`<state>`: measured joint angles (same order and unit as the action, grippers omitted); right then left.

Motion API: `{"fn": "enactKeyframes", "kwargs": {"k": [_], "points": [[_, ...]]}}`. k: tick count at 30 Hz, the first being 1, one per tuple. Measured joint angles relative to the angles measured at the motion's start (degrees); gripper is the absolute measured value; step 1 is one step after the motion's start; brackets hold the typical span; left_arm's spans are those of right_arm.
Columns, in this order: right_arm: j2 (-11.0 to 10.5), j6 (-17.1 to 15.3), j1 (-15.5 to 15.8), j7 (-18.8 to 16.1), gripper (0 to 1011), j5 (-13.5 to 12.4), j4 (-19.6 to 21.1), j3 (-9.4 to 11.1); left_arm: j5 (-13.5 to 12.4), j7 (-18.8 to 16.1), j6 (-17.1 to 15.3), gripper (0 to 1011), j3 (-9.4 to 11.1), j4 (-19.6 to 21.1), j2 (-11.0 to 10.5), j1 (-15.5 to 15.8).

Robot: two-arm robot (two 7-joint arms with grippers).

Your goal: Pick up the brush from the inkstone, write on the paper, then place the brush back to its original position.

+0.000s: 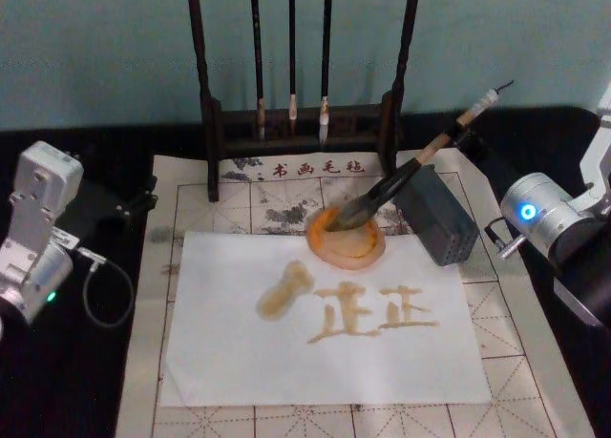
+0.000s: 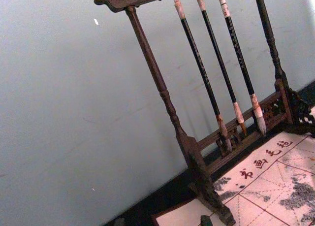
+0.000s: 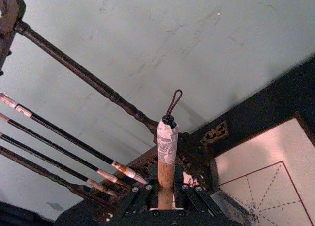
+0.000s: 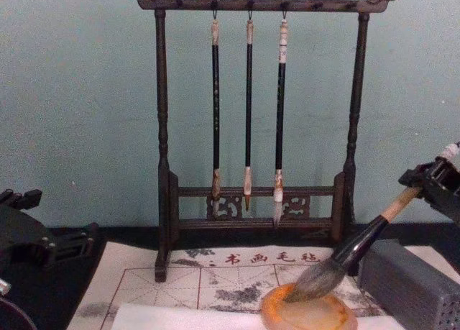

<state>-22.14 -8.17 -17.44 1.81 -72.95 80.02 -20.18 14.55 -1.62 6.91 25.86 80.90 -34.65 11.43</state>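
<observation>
Nearest the robot, below the inkstone (image 1: 363, 255) in the head view, the paper (image 1: 239, 362) is lying flat on the gridded mat (image 1: 535, 381). It is already carrying two brown characters (image 1: 377, 314) and a pale blot (image 1: 284, 290), so the writing looks done and the return step is likely underway. The inkstone is sitting on the paper's far edge, close enough for easy dipping. The brush (image 1: 387, 192) is resting its grey-brown tuft in the inkstone. Its shaft is slanting up and away to the right, passing over the far corner of the grey block (image 1: 437, 217) standing just right of the inkstone. Whether shaft and block are touching I cannot tell. The slope is presumably keeping the wet tuft down over the inkstone and off the paper. The right gripper (image 4: 429, 180) is hanging up and right of the inkstone, closed on the tan handle just under the taped white tip. The wrist view is showing the handle running straight between its fingers (image 3: 143, 191). That high hold is leaving the tuft free to settle. Far left of the inkstone, the left gripper (image 1: 119, 204) is sitting parked off the mat. Behind the inkstone, the dark rack (image 1: 208, 123) is holding three thin brushes (image 1: 292, 47) against the pale wall.
</observation>
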Motion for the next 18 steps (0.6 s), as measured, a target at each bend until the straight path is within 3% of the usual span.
{"fn": "enactKeyframes", "kwargs": {"k": [18], "points": [[0.6, 0.6, 0.0, 2.8, 187, -2.2, -0.2, -0.2, 0.0, 0.0, 0.0, 1001, 0.0, 0.0, 0.0, 0.0]]}}
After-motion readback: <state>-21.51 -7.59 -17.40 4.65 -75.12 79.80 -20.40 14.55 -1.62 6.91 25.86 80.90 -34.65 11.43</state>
